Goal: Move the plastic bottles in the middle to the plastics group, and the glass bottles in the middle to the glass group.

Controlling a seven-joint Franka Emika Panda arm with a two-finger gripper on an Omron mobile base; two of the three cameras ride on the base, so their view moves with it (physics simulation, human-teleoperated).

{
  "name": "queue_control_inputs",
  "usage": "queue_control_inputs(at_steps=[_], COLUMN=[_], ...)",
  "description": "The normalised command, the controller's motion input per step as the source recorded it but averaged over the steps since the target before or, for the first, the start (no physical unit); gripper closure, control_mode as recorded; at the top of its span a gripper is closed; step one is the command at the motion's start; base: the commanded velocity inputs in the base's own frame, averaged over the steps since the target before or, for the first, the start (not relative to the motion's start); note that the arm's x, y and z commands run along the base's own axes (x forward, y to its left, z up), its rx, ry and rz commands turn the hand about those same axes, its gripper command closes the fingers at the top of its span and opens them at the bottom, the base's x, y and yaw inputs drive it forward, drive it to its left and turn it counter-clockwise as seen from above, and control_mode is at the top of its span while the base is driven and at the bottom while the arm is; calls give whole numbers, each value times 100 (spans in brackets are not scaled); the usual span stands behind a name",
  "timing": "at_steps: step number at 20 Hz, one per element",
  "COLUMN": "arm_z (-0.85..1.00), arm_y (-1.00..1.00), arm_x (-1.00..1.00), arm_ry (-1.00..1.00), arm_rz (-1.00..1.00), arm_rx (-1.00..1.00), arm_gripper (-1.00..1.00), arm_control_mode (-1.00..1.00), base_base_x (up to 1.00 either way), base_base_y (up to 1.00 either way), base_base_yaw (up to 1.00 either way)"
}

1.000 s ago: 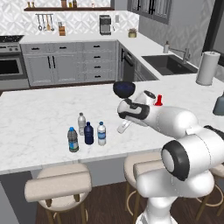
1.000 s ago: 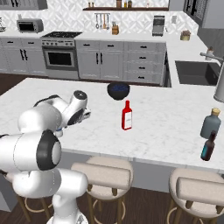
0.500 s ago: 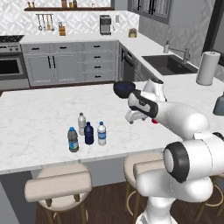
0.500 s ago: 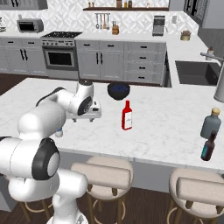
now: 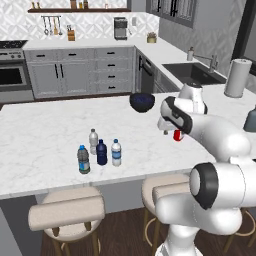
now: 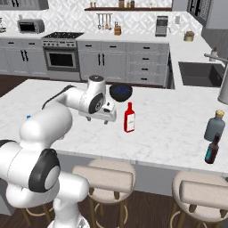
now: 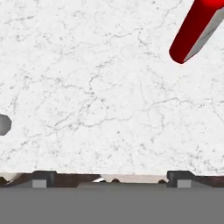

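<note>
A red glass bottle (image 6: 129,118) stands in the middle of the marble island, partly behind my arm in the left base view (image 5: 177,135). My gripper (image 6: 108,120) hangs open and empty just left of it, fingers pointing down at the counter. In the hand view the gripper (image 7: 111,177) looks at bare marble, with the red bottle (image 7: 192,33) at upper right. The small water bottle with a blue label band (image 5: 116,152) stands at the left beside the plastics group (image 5: 89,150) and a dark blue bottle (image 5: 101,152). Two glass bottles (image 6: 213,136) stand at the right end.
A black bowl (image 6: 120,92) sits on the island behind the red bottle. A paper towel roll (image 5: 237,77) and the sink (image 5: 192,72) lie at the far right. Stools (image 6: 104,178) line the island's near edge. A small grey object (image 7: 3,124) shows at the hand view's left edge.
The arm has swung from beside the plastic bottles toward the red bottle, its gripper staying open. The bottles have not moved.
</note>
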Motion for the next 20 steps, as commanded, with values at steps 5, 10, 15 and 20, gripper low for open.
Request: queue_control_inputs(at_steps=[5,10,15,20], arm_z=[26,10,0,0], arm_y=[-42,-37,-40,-30], arm_x=[4,12,23,41], arm_ry=[1,-7,-37,-16], arm_rz=[-15,-3,0,0], arm_rx=[0,0,5,5], arm_gripper=[-100,-100,-100,-100], arm_control_mode=[-100,-100,-100,-100], base_base_x=[0,0,0,0], base_base_y=[0,0,0,0], base_base_yaw=[0,0,0,0])
